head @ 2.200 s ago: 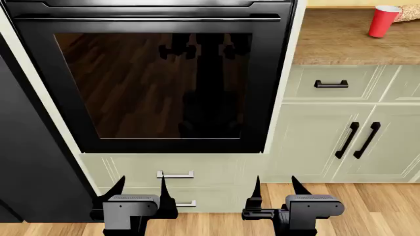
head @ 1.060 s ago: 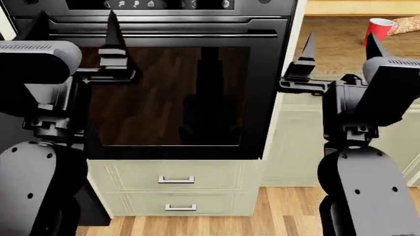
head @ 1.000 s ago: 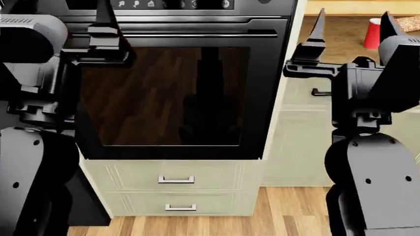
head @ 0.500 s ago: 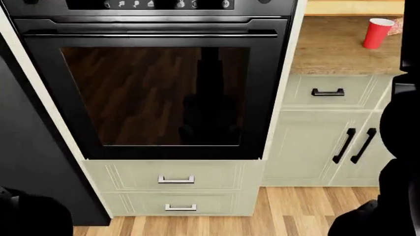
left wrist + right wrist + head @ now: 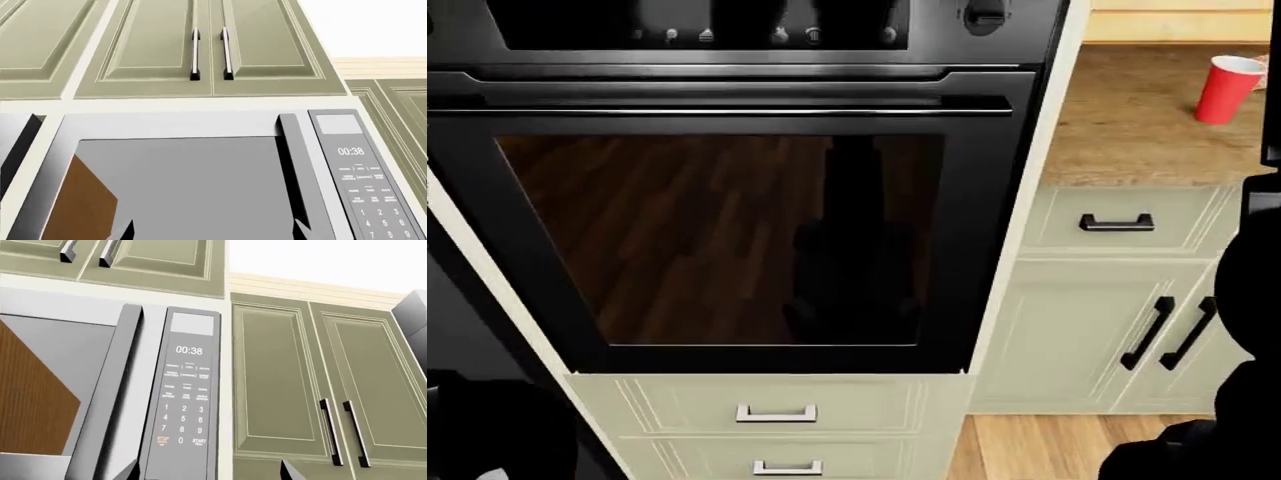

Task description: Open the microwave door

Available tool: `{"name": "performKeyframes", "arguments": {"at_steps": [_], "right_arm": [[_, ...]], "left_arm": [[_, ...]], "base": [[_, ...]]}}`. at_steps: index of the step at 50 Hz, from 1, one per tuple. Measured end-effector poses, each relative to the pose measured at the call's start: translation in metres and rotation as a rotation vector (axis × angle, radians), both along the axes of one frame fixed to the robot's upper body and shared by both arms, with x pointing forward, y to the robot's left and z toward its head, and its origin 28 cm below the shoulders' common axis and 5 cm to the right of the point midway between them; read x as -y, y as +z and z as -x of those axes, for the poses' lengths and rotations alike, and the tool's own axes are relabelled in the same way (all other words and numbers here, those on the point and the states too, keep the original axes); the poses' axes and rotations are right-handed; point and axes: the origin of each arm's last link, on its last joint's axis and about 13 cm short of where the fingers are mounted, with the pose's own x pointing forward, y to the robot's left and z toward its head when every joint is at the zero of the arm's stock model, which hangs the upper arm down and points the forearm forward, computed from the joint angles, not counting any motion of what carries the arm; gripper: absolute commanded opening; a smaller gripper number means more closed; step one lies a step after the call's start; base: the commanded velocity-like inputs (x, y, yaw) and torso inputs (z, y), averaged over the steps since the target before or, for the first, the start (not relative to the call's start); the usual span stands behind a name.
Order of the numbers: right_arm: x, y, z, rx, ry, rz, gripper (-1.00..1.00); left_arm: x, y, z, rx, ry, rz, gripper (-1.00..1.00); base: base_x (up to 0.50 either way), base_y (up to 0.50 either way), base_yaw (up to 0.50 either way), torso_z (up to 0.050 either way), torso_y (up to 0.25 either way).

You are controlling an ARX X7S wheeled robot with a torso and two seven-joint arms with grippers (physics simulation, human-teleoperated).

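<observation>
Both grippers have risen out of the head view; the microwave's [image 5: 100, 390] upright handle [image 5: 110, 390] lies ahead of the right fingers [image 5: 288, 471], apparently spread.

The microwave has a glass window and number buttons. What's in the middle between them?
In the right wrist view, the microwave's tall grey door handle stands between the window and the keypad panel.

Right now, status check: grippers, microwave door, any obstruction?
Both grippers barely in view, state unclear. Microwave door shut, handle untouched, clock 00:38. Nothing seen blocking.
</observation>
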Motion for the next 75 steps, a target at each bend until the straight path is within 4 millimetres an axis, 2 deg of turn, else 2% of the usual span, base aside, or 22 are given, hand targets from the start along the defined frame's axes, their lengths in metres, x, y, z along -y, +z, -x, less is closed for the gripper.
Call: {"name": "performKeyframes", "arguments": {"at_steps": [10,35,64,75], "right_arm": [[0.001,-0.001,0.000,-0.003,0.000,-0.004,1.00],[0.002,-0.004,0.001,-0.011,0.023,-0.032,1.00],[0.001,-0.009,0.000,-0.021,0.039,-0.032,1.00],[0.002,-0.011,0.000,-0.022,0.040,-0.042,1.00]], "left_arm": [[0.002,0.001,0.001,-0.002,-0.008,-0.003,1.00],[0.004,0.004,0.002,0.006,-0.020,-0.013,1.00],[0.006,0.006,0.001,-0.001,-0.024,-0.021,1.00],[0.008,0.010,0.000,-0.024,-0.016,-0.039,1.00]], "base": [[0.30,-0.02,0.00,0.000,0.000],[0.00,-0.50,0.00,0.000,0.000],[0.28,-0.01,0.00,0.000,0.001],[0.00,0.00,0.00,0.000,0.000]]}}
